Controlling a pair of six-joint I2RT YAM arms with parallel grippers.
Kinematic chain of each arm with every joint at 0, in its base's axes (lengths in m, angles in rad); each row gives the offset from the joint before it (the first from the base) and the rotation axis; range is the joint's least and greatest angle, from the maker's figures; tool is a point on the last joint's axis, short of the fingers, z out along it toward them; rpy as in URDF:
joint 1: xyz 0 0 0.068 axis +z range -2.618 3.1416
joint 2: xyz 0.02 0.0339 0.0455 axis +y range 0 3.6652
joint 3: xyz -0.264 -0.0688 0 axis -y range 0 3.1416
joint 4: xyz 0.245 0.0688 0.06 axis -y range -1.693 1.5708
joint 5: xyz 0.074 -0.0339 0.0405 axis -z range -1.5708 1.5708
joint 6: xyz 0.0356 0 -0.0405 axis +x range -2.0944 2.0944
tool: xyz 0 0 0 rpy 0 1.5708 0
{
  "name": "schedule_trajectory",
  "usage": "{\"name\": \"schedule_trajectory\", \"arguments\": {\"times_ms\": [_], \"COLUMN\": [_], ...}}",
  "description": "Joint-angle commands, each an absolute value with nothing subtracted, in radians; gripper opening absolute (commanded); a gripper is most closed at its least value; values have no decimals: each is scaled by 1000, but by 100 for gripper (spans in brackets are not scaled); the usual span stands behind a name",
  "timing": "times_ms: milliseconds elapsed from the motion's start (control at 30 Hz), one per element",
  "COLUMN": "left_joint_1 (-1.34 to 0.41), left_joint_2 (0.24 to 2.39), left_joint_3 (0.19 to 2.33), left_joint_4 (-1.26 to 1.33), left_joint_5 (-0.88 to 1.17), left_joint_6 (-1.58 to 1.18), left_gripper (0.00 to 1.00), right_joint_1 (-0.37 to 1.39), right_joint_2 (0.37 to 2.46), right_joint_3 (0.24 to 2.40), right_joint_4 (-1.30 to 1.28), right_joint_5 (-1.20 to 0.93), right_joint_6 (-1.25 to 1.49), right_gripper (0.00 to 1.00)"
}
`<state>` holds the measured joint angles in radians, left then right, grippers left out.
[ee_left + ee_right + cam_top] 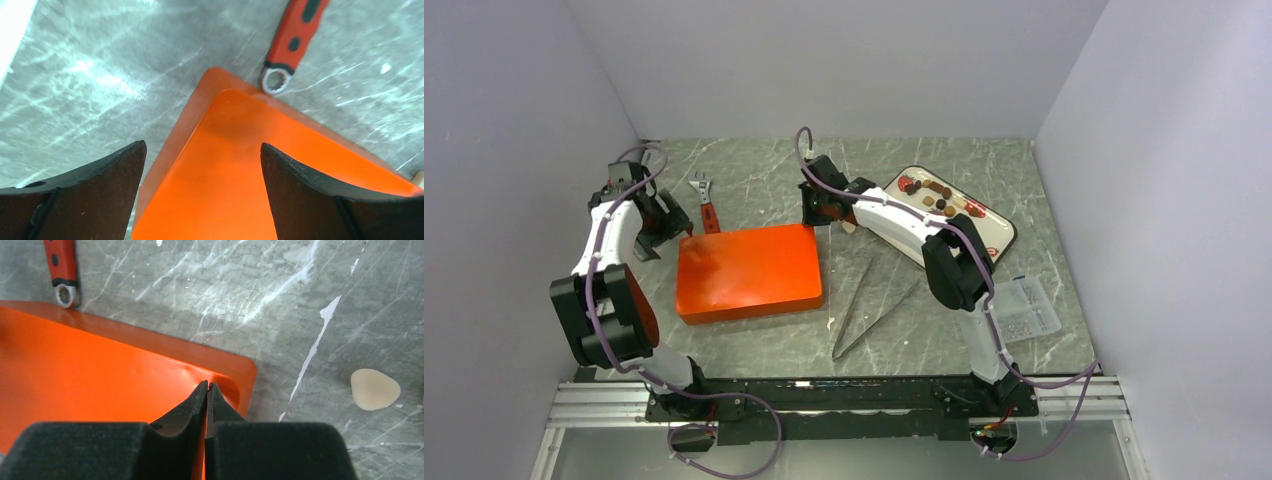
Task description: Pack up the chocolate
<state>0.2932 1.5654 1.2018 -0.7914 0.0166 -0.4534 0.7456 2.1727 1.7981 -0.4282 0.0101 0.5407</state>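
Several small brown and dark brown chocolate pieces (939, 195) lie on a white tray (1002, 228) with red prints at the back right. A closed orange box (749, 272) lies on the left half of the table. My left gripper (656, 225) is open and empty over the box's back left corner (220, 165), its jaws (202, 150) wide apart. My right gripper (816, 208) is shut with nothing between its jaws (207, 386), just above the box's back right corner (235, 375). Neither gripper is near the chocolates.
A red-handled wrench (708, 205) lies behind the box, its ring end (274, 81) almost touching the corner. Metal tweezers (869, 300) lie right of the box. A clear plastic insert (1024, 310) sits at the front right. A pale cream rounded piece (374, 389) lies on the table.
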Motion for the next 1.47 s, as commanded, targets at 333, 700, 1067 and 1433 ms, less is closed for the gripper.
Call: {"name": "schedule_trajectory", "arguments": {"times_ms": [333,700,1067,1433], "left_joint_1": [-79,-336,-371,-371], "left_joint_2": [1320,1159,1026,937], "left_joint_3": [1415,1310,1195,1093], "left_joint_4": [-808,-709,-638,-573], "left_joint_5": [-62,27,36,3], "left_joint_6": [-339,-281,-309,-298], "left_gripper": [99,99,100,99], "right_joint_1": [735,735,733,733], "right_joint_2": [1929,1628,1366,1361], "right_joint_3": [1885,1610,1370,1355], "right_joint_4": [-474,-379,-325,-326], "right_joint_5": [-3,119,233,242], "right_joint_6": [511,595,654,653], "right_gripper": [66,100,100,100]}}
